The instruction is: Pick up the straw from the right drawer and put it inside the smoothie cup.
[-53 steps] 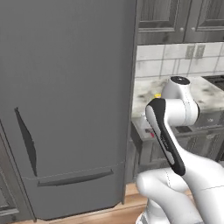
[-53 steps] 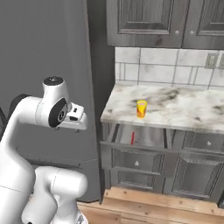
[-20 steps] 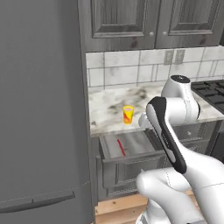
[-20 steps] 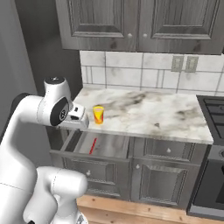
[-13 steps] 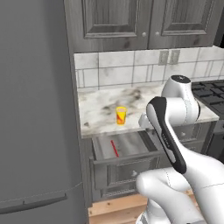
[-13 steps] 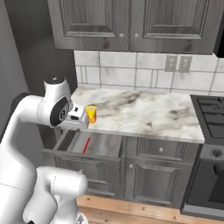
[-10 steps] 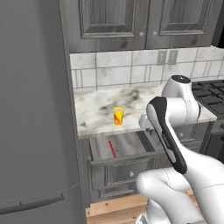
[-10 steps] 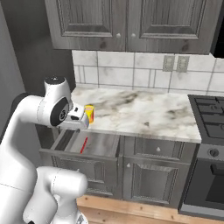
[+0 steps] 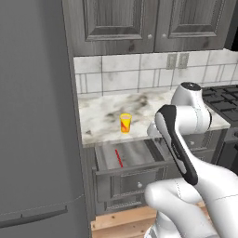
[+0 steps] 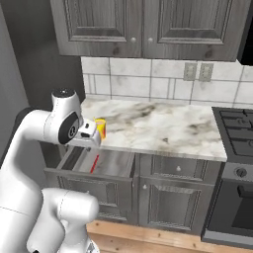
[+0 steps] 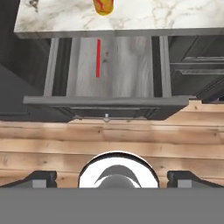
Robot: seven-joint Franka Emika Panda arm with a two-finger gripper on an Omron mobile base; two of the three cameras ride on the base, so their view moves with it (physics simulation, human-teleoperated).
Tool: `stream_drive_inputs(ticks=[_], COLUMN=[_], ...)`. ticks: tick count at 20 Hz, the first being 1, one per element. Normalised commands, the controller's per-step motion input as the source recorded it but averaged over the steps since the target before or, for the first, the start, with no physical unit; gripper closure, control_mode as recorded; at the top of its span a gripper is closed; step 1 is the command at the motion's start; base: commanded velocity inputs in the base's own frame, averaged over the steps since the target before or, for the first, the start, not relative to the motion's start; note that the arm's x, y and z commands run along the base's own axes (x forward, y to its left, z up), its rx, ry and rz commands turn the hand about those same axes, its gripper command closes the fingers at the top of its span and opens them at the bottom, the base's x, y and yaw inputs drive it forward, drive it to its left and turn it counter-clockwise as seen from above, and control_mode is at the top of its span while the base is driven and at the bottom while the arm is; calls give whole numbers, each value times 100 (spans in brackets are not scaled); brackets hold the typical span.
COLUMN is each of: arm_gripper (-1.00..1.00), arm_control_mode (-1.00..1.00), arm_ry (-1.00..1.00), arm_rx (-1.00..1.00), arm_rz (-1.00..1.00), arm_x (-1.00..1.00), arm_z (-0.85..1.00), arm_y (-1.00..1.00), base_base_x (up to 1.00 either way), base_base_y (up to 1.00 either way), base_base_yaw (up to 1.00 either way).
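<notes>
You have the drawer (image 11: 131, 70) pulled open below the marble counter (image 9: 102, 123), and the straw (image 11: 98, 57) lies flat on its light grey floor, toward the side nearest the fridge (image 9: 37, 116). In the hand view the straw runs lengthwise from the counter edge toward the drawer front, apart from both side walls. From the left base view you see the same straw (image 9: 118, 158) slanting across the drawer (image 9: 139, 153); from the right base view it lies (image 10: 94, 163) just under the arm's wrist.

The cup (image 9: 125, 123) stands upright on the counter, near its front edge and almost directly above the straw. In the hand view its yellow bottom (image 11: 103, 6) just shows at the top, and in the right base view it (image 10: 101, 127) sits right beside the wrist.

The gripper (image 11: 111, 176) hangs well back from the drawer, over the wooden floor (image 11: 52, 144), touching nothing. Its two tips sit far apart at the frame's bottom corners, so you can read it as wide and holding nothing.
</notes>
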Motion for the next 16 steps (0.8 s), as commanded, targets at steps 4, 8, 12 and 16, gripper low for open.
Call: stream_drive_inputs(ticks=[4,8,12,16], arm_gripper=[-100,-100,-100,-100], arm_control_mode=[-100,-100,-100,-100], arm_ry=[0,4,5,4], arm_rx=[0,0,0,0], arm_rz=[0,0,0,0], arm_x=[22,34,36,24], arm_z=[-57,-69,-70,-57], arm_y=[0,0,2,15], base_base_x=[0,0,0,0], base_base_y=[0,0,0,0], base_base_yaw=[0,0,0,0])
